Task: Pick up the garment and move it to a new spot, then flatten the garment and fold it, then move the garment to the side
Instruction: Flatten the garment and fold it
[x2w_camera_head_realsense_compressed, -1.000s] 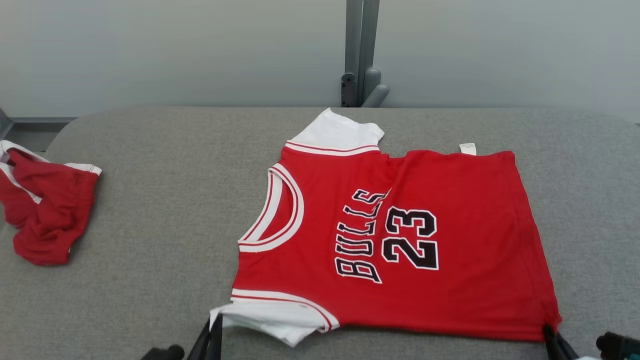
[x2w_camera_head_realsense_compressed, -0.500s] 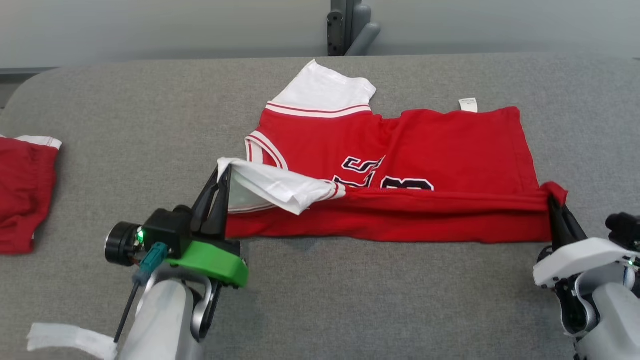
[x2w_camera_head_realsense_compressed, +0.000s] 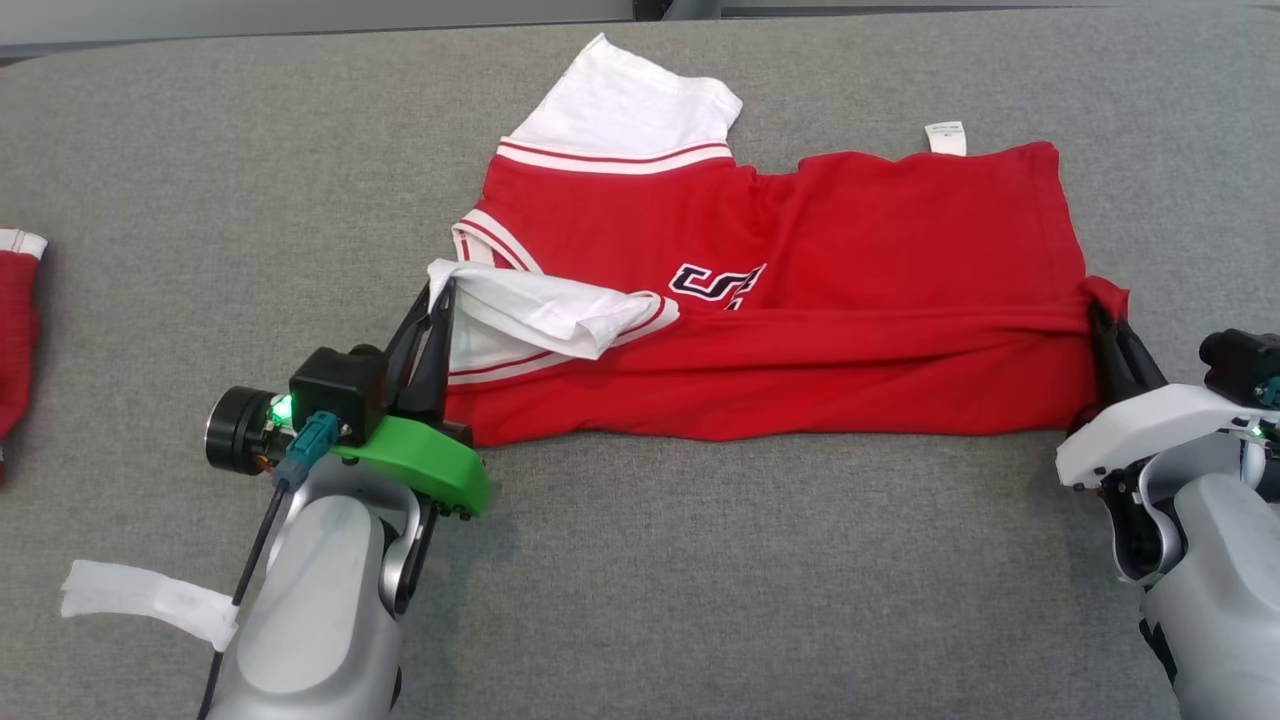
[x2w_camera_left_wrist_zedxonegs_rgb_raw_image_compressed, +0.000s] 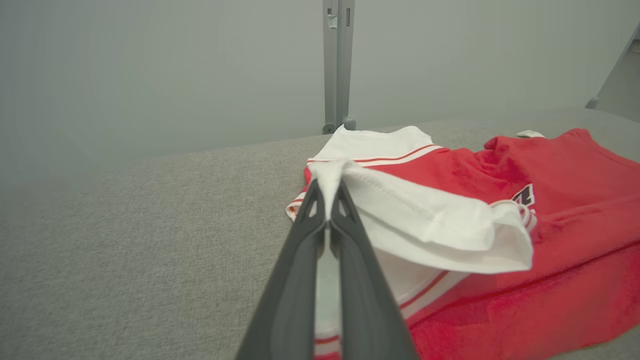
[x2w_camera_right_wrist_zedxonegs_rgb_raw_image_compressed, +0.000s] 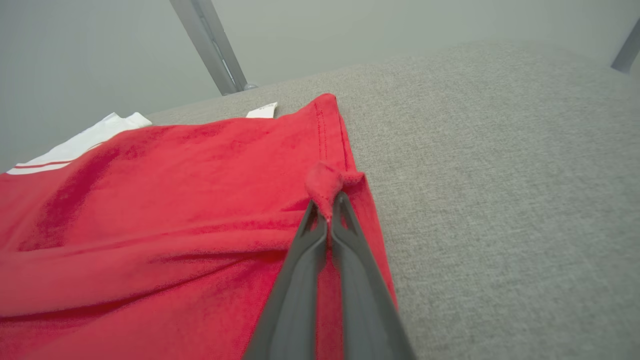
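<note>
We are mid-fold: jersey (x2w_camera_head_realsense_compressed: 900, 230) flat on the table (x2w_camera_head_realsense_compressed: 250, 150), left gripper (x2w_camera_head_realsense_compressed: 446, 292) pinching its sleeve (x2w_camera_head_realsense_compressed: 540, 315), right gripper (x2w_camera_head_realsense_compressed: 1093, 310) its hem corner, near edge doubled over. Finishing and moving aside remain.

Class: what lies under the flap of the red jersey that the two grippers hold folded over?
Under the flap lies the front of the jersey. Only part of its black lettering shows past the fold; the rest of the print is covered.
</note>
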